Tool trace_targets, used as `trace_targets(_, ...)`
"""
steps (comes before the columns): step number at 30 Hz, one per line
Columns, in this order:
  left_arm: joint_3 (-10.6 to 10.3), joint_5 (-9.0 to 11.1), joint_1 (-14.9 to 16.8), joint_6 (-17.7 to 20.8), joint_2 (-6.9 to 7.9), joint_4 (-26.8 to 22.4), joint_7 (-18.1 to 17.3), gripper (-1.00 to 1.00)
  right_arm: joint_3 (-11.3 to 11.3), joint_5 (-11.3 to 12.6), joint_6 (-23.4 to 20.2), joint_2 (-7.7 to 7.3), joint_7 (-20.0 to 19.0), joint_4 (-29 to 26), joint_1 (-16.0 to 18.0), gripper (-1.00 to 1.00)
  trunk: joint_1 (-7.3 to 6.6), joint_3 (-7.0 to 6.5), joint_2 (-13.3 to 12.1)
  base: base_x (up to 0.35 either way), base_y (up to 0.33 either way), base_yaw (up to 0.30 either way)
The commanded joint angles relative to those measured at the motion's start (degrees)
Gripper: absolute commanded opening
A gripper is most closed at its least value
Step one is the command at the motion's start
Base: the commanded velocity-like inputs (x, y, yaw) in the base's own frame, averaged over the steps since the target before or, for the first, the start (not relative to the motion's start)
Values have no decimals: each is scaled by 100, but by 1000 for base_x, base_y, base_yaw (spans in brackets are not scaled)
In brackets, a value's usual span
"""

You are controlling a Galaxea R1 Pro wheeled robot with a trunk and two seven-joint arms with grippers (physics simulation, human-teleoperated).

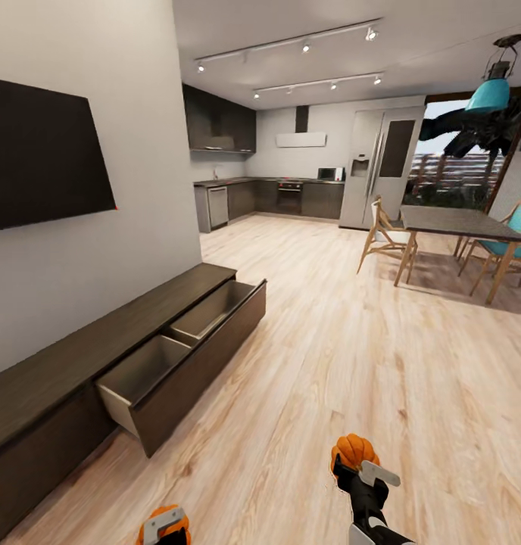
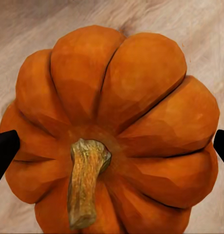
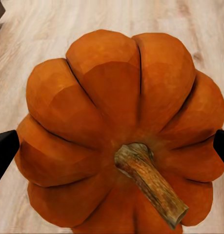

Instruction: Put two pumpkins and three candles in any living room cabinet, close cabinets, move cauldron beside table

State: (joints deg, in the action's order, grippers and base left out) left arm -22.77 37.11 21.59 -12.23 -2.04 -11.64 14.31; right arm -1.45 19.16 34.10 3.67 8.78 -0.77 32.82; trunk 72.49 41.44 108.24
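- My left gripper (image 1: 163,524) was clamped on one pumpkin (image 1: 160,526) at the bottom edge of the head view, left of centre.
- In the left wrist view, that pumpkin (image 2: 112,131) sat between my two dark fingertips (image 2: 4,148), one at each side edge, with its stem (image 2: 86,183) facing the camera.
- My right gripper (image 1: 360,463) was clamped on the second pumpkin (image 1: 351,451) in the lower right of the head view, above the wooden floor (image 1: 351,325).
- In the right wrist view, the second pumpkin (image 3: 124,131) was likewise pinched between both fingertips (image 3: 4,151), with its stem (image 3: 151,183) towards the lens.
- The cabinet (image 1: 101,356) ran along the wall at the left of the head view, well apart from both pumpkins.
- One drawer (image 1: 186,348) of the cabinet stood pulled out, showing two pale compartments.
- A dark television (image 1: 41,155) hung on the wall in the upper left.
- A dining table (image 1: 461,223) with chairs stood at the right, and a kitchen lay behind at upper centre.
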Motion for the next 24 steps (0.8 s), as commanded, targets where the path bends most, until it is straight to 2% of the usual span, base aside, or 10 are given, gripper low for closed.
trace_targets(1,-58,16,4,-17,2,-4,55,-100,-40,-9,8,3,28,-2,5,-100,2,5,2,321,-144,-273)
trace_targets(19,-60,16,4,-17,2,-4,55,-100,-40,-14,8,6,28,1,5,-100,2,5,2,321,-136,-270)
trace_targets(24,-60,16,4,-17,2,-4,55,-100,-46,-20,8,17,20,6,5,-100,2,5,2,321,-83,-78)
